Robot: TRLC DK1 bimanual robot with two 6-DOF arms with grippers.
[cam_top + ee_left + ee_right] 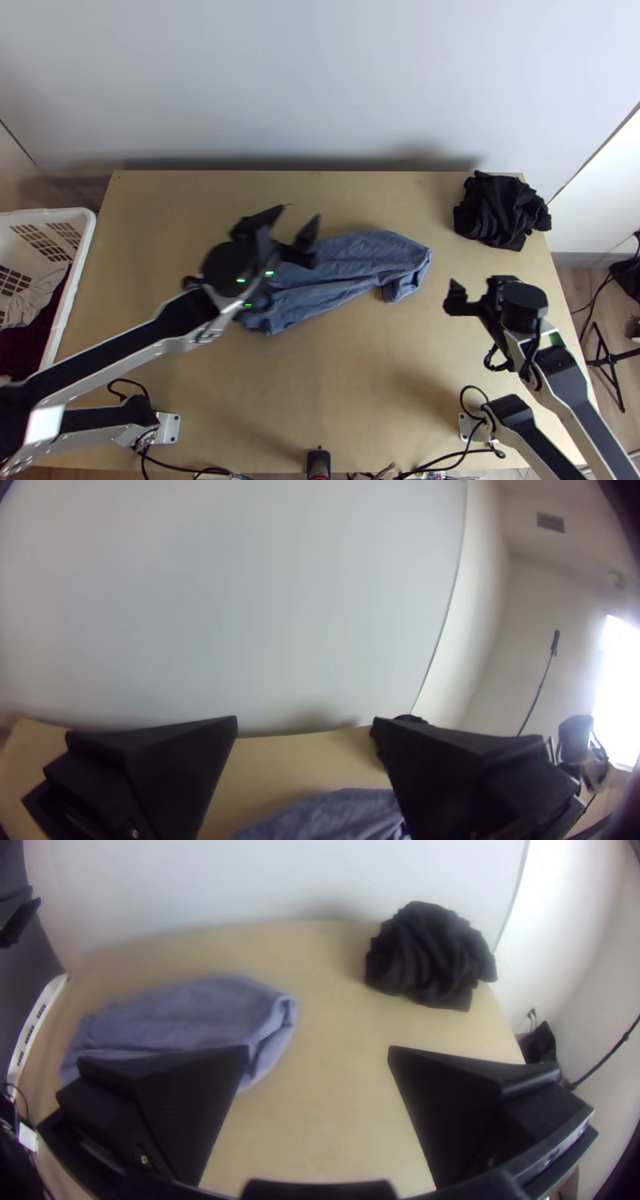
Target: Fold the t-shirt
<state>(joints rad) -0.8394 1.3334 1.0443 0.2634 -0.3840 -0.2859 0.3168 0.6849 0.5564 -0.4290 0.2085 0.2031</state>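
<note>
Blue-grey fabric t-shirt (360,256): on the light wooden table (320,384), around the middle and closer to the far edge than the near one. Lies as a long, narrow, creased piece, layered over itself, not flat-spread. Long way runs slantwise, its right end closer to the far edge. At that end a bit of fabric turns down toward the near edge.
Left gripper (298,216): my wide flat black fingers are apart, nothing between them. I have it over the left end of the t-shirt in the top view, tips toward the far edge. My left wrist view (305,720) shows the same wide gap, with part of the t-shirt low between the fingers.
Right gripper (478,286): also spread, nothing gripped. I have it between the t-shirt and the right edge, well apart from the fabric. In the right wrist view the gap has bare tabletop in it.
Bunched black cloth (430,957): heaped at the far right corner, partly past the right edge, well apart from the t-shirt.
White plastic basket (83,240): just beside the left edge, slotted walls, with dark red cloth (32,336) and pale cloth (36,296) inside.
Black stand (612,360): on the floor past the right edge.
Black cables (448,460): loose runs along the near edge.
</note>
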